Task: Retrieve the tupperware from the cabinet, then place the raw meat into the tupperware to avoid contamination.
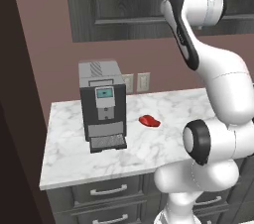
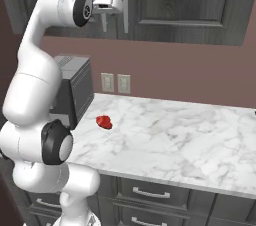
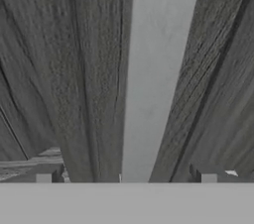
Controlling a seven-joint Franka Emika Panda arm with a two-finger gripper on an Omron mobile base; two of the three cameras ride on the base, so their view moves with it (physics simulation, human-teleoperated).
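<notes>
The end effector [image 3: 126,178], open astride the cabinet [image 2: 185,0] handle [image 3: 158,69] and gripping nothing, could slip off when it pulls, while the meat [image 1: 149,121] waits on the bench [image 2: 200,140] right of the coffee machine [image 1: 101,104].

Glossy white rounded arm [image 1: 221,89] segments, with dark grey joint caps

I'm working in a home kitchen. A dark wood-grain cabinet [image 2: 185,0] hangs right before my hand, and below it sit a marble counter [image 1: 163,143], coffee machine [image 1: 102,104] and grey drawers [image 2: 150,192].
</notes>
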